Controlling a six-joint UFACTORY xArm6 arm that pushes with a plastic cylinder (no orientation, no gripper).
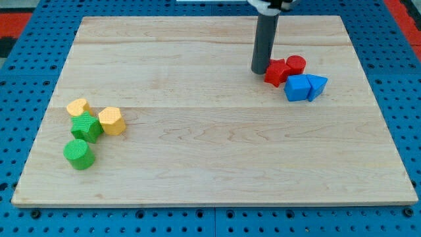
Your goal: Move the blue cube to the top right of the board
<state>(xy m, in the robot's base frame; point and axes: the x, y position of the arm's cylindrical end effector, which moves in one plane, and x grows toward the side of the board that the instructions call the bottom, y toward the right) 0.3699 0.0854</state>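
The rod's upper end is cut off at the frame's top; there is no pincer, so nothing is held. The tip point(260, 71) rests just left of the red star-like block point(277, 72), which partly hides the red cylinder point(296, 64). The blue cube point(298, 87), right of centre on the pale wooden table point(210, 145), touches a blue wedge point(317, 85).

At the left, two yellow blocks point(78, 107) point(112, 121) flank a green star-shaped block, with a green cylinder point(79, 154) below.

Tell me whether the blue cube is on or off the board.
On the board: the blue cube sits on the wooden board at the view's right, well inside its edge, touching a blue triangular block.
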